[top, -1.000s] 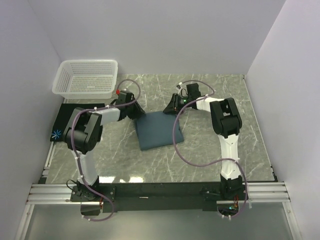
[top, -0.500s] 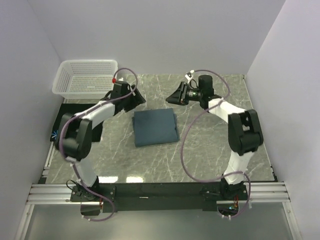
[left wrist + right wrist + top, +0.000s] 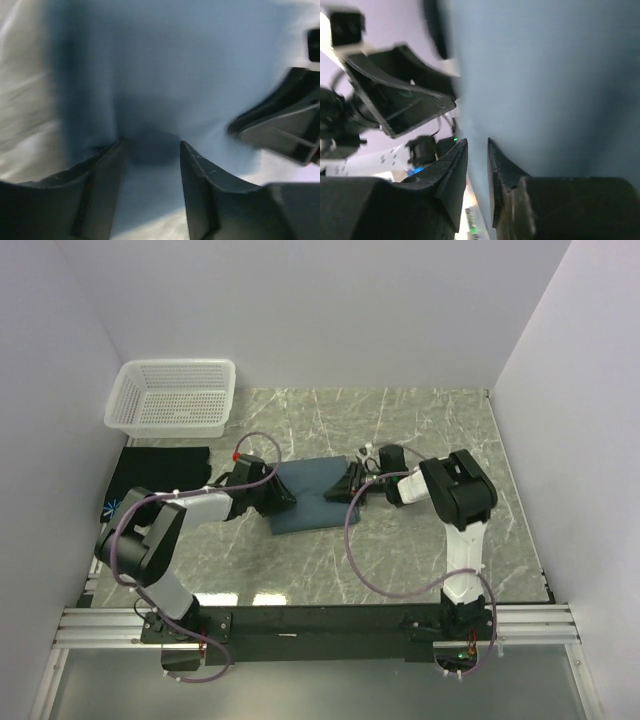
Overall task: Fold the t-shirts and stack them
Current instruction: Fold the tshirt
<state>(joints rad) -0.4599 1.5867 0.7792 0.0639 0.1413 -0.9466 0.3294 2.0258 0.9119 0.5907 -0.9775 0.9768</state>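
The marble worktop (image 3: 430, 540) carries the slate-blue t-shirt (image 3: 312, 502) near its middle, already folded to a compact rectangle, probably so that both arms reach it equally. The black t-shirt (image 3: 165, 470) lies well apart at the left edge, below the white basket (image 3: 125, 400), and I judge it is waiting for its turn. The left pincer (image 3: 280, 498) is low over the left edge of the blue cloth with its fingers (image 3: 112, 160) spread, the cloth below them. The right pincer (image 3: 347, 485) is at the opposite edge with only a thin slit between its fingers (image 3: 455, 155); I cannot tell if cloth is nipped there. Bare worktop remains in front of the shirt and to its right, while the two pincers stand near each other across it.
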